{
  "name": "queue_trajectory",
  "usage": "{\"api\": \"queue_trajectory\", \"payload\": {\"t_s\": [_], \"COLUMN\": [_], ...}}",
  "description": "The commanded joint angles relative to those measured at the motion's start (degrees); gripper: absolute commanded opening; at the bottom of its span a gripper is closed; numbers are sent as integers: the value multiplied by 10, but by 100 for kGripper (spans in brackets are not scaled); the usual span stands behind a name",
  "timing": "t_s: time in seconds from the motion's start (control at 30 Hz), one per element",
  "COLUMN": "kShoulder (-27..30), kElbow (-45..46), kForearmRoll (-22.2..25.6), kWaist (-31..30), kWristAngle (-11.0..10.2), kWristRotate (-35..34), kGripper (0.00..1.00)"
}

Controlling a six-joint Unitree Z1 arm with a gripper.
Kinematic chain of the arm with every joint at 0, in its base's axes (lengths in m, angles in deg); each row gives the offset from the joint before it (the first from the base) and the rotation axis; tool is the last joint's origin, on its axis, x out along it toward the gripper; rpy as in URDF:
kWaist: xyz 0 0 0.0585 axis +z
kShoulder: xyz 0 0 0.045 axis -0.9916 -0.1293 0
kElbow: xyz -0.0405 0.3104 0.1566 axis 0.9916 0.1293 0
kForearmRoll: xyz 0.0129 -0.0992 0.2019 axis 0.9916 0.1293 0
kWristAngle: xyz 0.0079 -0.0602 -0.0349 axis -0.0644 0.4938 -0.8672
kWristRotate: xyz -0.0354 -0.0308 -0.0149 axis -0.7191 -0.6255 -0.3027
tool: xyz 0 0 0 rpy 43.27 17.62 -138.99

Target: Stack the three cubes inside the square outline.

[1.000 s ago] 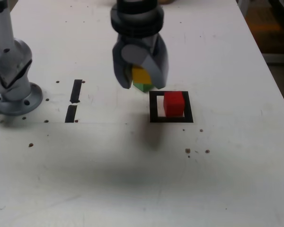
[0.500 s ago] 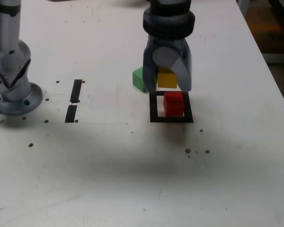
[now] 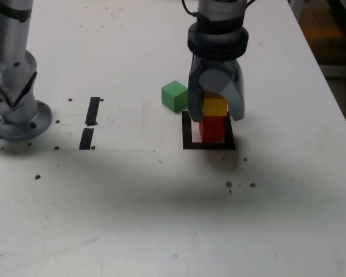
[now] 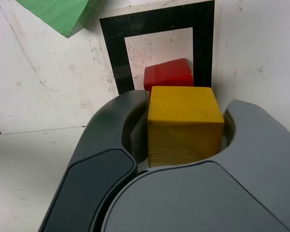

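Observation:
My gripper (image 3: pixel 215 108) is shut on the yellow cube (image 3: pixel 214 106), which the wrist view shows pinched between both fingers (image 4: pixel 183 123). The yellow cube sits directly over the red cube (image 3: pixel 213 128); whether they touch I cannot tell. The red cube (image 4: pixel 168 75) stands inside the square outline (image 3: pixel 188 141) of black tape (image 4: pixel 154 19). The green cube (image 3: pixel 175 95) rests on the table just outside the outline, toward the exterior view's left, and shows as a green corner (image 4: pixel 58 13) in the wrist view.
The arm's grey base (image 3: pixel 14 86) stands at the exterior view's left. Two short black tape strips (image 3: pixel 90 123) lie between the base and the cubes. Small dark specks (image 3: pixel 239 184) dot the white table (image 3: pixel 161 219). The table's right edge runs near a darker floor (image 3: pixel 340 81).
My gripper carried the yellow cube toward the exterior view's right, from beside the green cube to over the red cube, and lowered it. The green cube is now fully uncovered.

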State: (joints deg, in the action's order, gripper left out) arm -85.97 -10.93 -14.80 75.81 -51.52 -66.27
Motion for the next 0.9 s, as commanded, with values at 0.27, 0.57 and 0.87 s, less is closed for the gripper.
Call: {"api": "queue_trajectory", "payload": {"t_s": [0.27,0.57,0.87], "kShoulder": [-2,-9,-10], "kElbow": [11,13,23], "kForearmRoll": [-9,-20,-31], "kWaist": [12,13,14], "kWristAngle": [1,2,8], "kWristRotate": [4,9,13], "kGripper": [35,49,58]}}
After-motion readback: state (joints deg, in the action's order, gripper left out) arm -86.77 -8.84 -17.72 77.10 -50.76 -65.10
